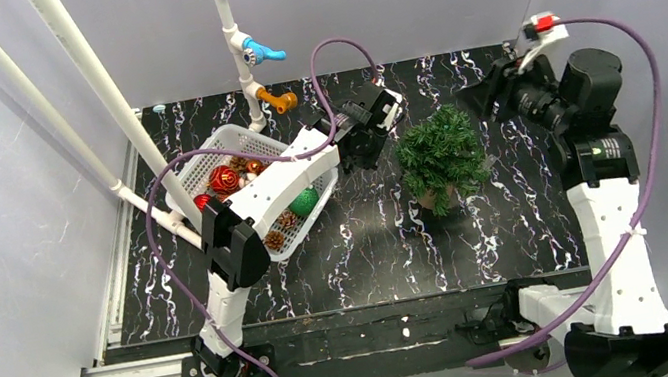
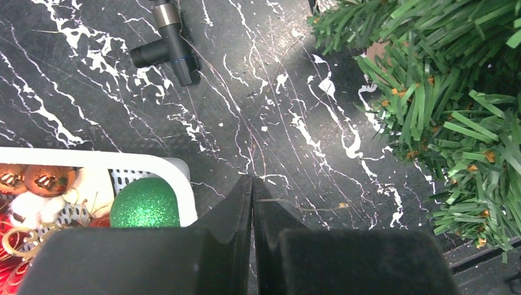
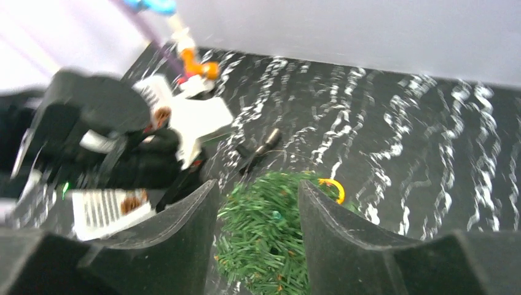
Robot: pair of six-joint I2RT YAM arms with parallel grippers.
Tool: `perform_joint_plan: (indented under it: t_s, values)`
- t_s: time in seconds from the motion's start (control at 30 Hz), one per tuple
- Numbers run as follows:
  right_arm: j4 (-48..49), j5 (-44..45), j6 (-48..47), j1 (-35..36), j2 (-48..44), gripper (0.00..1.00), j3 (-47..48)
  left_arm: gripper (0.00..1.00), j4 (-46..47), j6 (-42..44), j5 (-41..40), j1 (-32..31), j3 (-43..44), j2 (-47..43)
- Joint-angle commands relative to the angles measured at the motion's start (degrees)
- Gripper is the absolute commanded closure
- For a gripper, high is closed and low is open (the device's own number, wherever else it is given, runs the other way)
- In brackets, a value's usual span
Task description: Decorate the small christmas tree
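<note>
The small christmas tree (image 1: 441, 153) stands upright on the black marbled table, right of centre. In the right wrist view the tree (image 3: 270, 233) shows through the gap between my right gripper's (image 3: 257, 184) fingers, and a yellow ring (image 3: 332, 187) sits at its edge. That gripper (image 1: 483, 96) is open and hovers by the tree's far right side, holding nothing. My left gripper (image 2: 252, 179) is shut and points down at bare table between the white basket (image 2: 92, 158) and the tree (image 2: 454, 92). A thin strand (image 2: 307, 204) lies beside its tip.
The basket (image 1: 231, 136) holds a green glitter ball (image 2: 144, 203), red and gold baubles (image 1: 223, 178) and pine cones (image 1: 274, 240); my left arm crosses it. A black pipe fitting (image 2: 166, 43) lies behind the left gripper. White pipes with blue (image 1: 263, 53) and orange (image 1: 281, 101) valves stand at the back.
</note>
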Motion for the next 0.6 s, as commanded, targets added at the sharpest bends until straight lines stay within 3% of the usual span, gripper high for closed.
perform_joint_plan:
  t_s: [0.0, 0.1, 0.3, 0.33, 0.37, 0.4, 0.57]
  values:
    - [5.0, -17.9, -22.5, 5.2, 0.9, 0.44, -1.8, 1.00, -4.1, 1.0, 2.7, 0.1, 1.0, -0.7]
    - [7.9, -22.4, -28.1, 8.0, -0.8, 0.45, -5.9, 1.00, -3.6, 0.5, 4.4, 0.1, -0.1, -1.3]
    - [15.3, -22.2, -22.6, 8.5, -3.7, 0.46, -12.2, 0.98, -2.7, -1.4, 4.0, 0.1, -1.2, -1.4]
    - [15.0, -21.3, -22.6, 8.5, -4.3, 0.46, -12.7, 0.80, -3.0, -1.4, 3.9, 0.1, -0.8, -1.3]
    - [14.7, -20.1, -22.6, 8.5, -4.9, 0.46, -13.2, 0.52, -3.2, -1.4, 3.9, 0.1, -0.2, -1.1]
    - [14.6, -19.1, -22.9, 8.5, -5.8, 0.46, -13.7, 0.39, -3.4, -1.4, 3.6, 0.1, 0.2, -1.1]
    - [14.1, -14.2, -24.9, 8.4, -11.0, 0.42, -16.1, 0.18, -5.7, 0.5, 2.0, 0.2, 2.7, -1.4]
